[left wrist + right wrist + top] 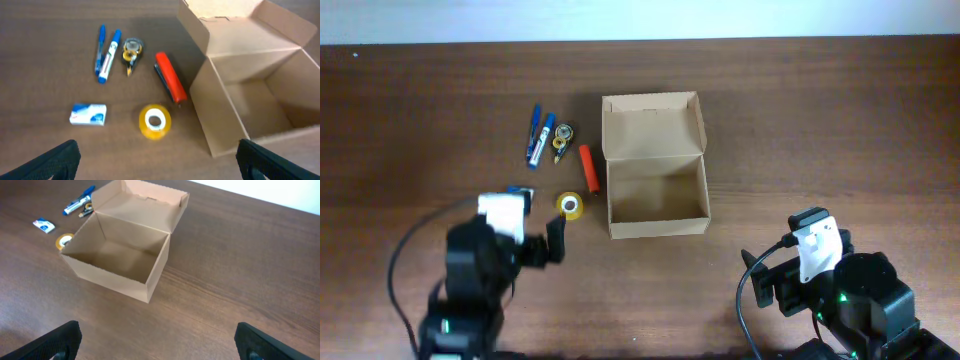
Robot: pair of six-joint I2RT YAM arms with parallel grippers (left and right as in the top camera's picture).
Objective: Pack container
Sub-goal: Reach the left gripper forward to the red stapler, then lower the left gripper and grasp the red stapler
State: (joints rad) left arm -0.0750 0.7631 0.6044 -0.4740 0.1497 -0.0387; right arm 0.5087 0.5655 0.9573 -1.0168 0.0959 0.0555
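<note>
The container [658, 227] is a brown cardboard box standing open and empty at mid table, its flap lid [653, 125] tilted back. It also shows in the left wrist view [220, 115] and the right wrist view [107, 277]. Left of it lie a yellow tape roll [569, 205], a red stapler-like item [588, 168], blue pens [535, 135] and a small white-blue packet [520, 192]. My left gripper [532, 228] is open and empty, just short of the tape roll [155, 121]. My right gripper [778, 240] is open and empty, front right of the box.
A small yellow-grey dispenser [563, 140] lies between the pens and the red item. The table is dark wood; a pale strip runs along its far edge [640, 20]. Cables trail from both arms at the front.
</note>
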